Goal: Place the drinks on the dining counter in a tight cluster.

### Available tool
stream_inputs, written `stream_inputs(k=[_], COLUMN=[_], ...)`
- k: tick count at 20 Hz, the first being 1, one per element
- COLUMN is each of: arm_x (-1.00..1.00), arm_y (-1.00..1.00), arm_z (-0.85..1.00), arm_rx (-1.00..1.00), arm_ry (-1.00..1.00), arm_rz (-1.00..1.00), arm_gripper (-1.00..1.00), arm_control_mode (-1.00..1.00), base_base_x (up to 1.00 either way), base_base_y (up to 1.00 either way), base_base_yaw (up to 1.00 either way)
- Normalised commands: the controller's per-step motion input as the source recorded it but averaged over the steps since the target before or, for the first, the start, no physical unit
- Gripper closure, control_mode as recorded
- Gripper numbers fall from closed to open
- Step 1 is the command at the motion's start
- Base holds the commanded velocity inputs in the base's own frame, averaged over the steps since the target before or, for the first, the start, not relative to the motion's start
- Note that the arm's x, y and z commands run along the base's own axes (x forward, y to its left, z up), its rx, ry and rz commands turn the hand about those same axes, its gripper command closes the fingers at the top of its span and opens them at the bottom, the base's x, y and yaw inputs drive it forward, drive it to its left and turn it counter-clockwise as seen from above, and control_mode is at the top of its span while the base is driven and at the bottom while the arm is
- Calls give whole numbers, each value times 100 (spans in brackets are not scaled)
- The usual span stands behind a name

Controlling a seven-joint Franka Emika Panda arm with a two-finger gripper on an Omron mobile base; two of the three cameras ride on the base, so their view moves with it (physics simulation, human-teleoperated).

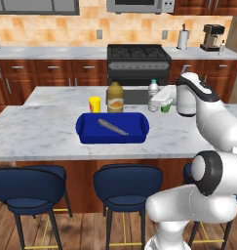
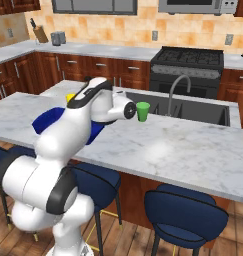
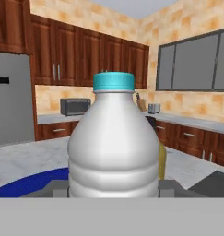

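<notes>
Jaws clamp the water bottle (image 3: 113,147) between them; clustering it beside the juice jug (image 1: 115,97) on the table (image 1: 37,132) remains.

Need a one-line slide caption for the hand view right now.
Gripper shut on the blue-capped water bottle, with the blue tray behind it.

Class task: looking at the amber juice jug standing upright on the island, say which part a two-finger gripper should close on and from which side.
Judgement: grip the juice jug at its narrower shoulder above the label, coming in level from its open right, since the yellow cup crowds its left.
</notes>
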Motion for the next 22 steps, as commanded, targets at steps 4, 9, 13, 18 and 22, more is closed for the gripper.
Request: stream_inputs(k=[4, 9, 13, 18, 22], arm_x=[17, 21, 25, 25, 21], arm_y=[0, 0, 1, 6, 11], arm_z=[-6, -8, -9, -14, -19], arm_rx=[-5, -3, 0, 0, 0], arm_ry=[8, 6, 0, 0, 0], arm_rz=[0, 0, 0, 0, 0], arm_gripper=[100, 100, 100, 100, 100], arm_control_mode=[-100, -100, -100, -100, -100], base_base_x=[0, 0, 0, 0, 0], base_base_y=[0, 0, 0, 0, 0], base_base_yaw=[0, 0, 0, 0, 0])
